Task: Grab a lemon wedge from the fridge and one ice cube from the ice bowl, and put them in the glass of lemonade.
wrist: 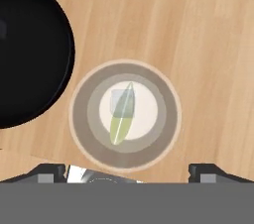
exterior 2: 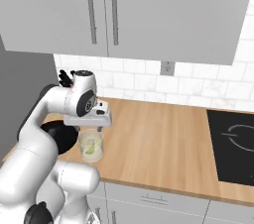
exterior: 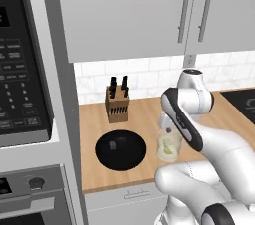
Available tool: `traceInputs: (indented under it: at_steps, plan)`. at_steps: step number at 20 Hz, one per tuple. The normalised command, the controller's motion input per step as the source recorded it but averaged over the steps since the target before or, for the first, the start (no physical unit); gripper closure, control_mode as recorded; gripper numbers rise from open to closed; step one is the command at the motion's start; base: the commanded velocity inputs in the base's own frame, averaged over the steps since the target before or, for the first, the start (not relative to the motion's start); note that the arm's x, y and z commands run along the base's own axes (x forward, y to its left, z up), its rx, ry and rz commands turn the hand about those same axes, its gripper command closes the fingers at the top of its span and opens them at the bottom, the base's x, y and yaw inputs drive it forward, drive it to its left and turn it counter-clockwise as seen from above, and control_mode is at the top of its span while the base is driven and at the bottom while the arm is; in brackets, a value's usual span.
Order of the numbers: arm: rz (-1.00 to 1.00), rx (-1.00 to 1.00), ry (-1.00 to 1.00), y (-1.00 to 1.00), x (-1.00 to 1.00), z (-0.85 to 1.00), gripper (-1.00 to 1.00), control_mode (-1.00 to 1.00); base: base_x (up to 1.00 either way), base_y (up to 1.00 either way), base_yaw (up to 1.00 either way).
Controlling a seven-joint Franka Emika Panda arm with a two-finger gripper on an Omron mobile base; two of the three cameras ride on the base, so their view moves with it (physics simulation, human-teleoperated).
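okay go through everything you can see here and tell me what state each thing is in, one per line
Hand: open, empty, above the glass.
Glass: upright on the counter, holding a lemon wedge and an ice cube.
Bowl: on the counter beside the glass, one ice cube left.
Upper cabinets: doors shut.
Knife block: upright, knives in.

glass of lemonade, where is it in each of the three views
Left base view: the glass of lemonade stands right of centre, half behind the arm, right of the ice bowl.
Right base view: lower left, under the hand, with the ice bowl to its left.
Hand view: centre, seen from above, with a lemon wedge and an ice cube inside.
Shared landmark: the ice bowl beside it.
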Motion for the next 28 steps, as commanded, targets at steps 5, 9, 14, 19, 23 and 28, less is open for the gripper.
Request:
traceInputs:
  at_steps: [5,9,14,19,23,28]
  plan:
    - [0.00,0.05,-0.05,-0.04,-0.14,0.10,-1.00,-1.00,0.00,0.00,0.00]
    - [0.00,0.05,-0.07,0.00,-0.27,0.13,-1.00,-1.00,0.00,0.00,0.00]
    - [0.00,0.08,-0.13,0.00,-0.64,0.13,-1.00,-1.00,0.00,0.00,0.00]
    - [-0.02,0.02,-0.11,0.03,-0.71,0.37,-1.00,-1.00,0.00,0.00,0.00]
    - [-0.08,-0.05,0.00,0.10,-0.42,0.73,-1.00,-1.00,0.00,0.00,0.00]
    - [-0.20,0.00,0.00,0.00,-0.15,0.58,-1.00,-1.00,0.00,0.00,0.00]
